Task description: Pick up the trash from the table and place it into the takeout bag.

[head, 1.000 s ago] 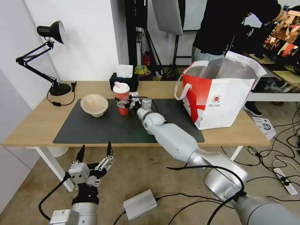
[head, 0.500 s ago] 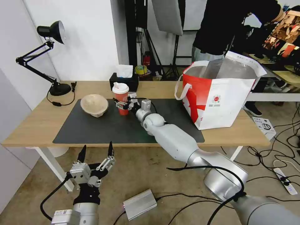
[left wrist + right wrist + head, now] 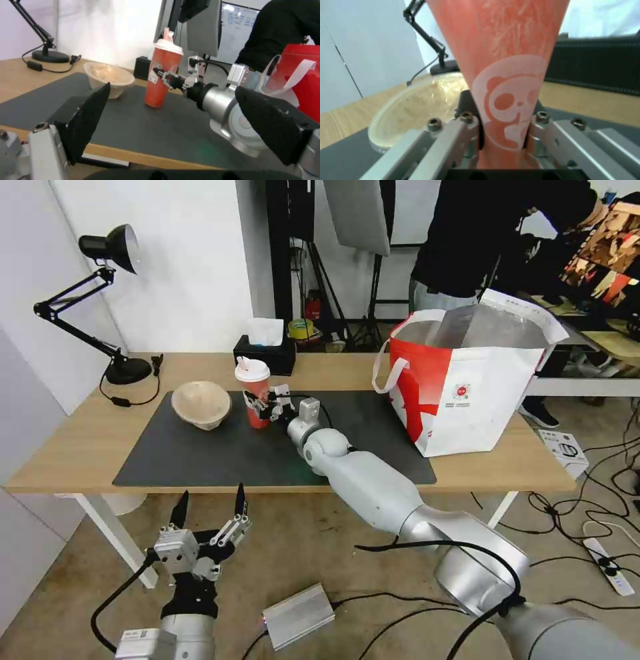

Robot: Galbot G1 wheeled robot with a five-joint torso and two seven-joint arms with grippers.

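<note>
Since a sec ago, right gripper (image 3: 261, 405) slid left w/ the red paper cup (image 3: 255, 397), clamped low on it. Cup's light, thin, squashy, so hold gently. Left gripper (image 3: 208, 508) waits apart, higher than the worktop (image 3: 80, 447).

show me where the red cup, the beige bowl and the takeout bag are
red paper cup (image 3: 255, 403): head view, on its red side wall below the white lid.
beige pulp bowl (image 3: 201, 403): head view, on its inner hollow.
takeout bag (image 3: 490, 393): head view, on its white front panel.

Right hand (image 3: 261, 403) clamped; left hand (image 3: 208, 511) spread, above table height.
</note>
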